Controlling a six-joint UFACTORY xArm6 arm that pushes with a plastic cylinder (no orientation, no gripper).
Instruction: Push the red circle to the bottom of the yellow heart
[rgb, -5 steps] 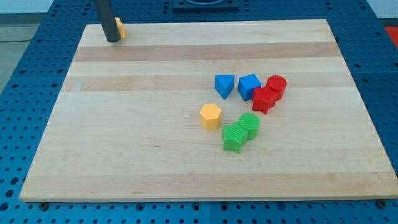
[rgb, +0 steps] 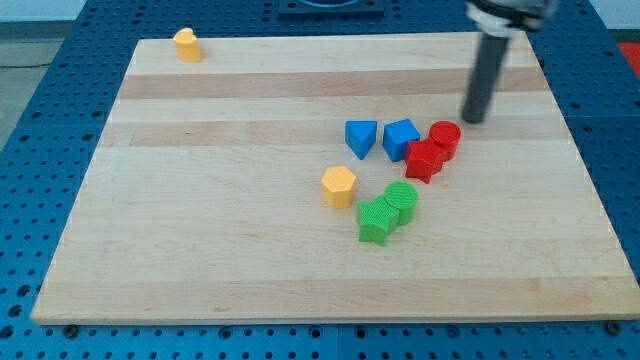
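The tip (rgb: 472, 120) sits just up-right of the red circle (rgb: 445, 137); the yellow heart (rgb: 186, 44) lies far top-left. No jaws exist to judge.

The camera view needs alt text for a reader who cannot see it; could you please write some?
My tip, the end of a dark rod, sits just up and right of the red circle block on a pale wooden board. The yellow heart block lies far off by the board's top-left corner. Two blue, another red, two green and a yellow hexagon block cluster near the middle.
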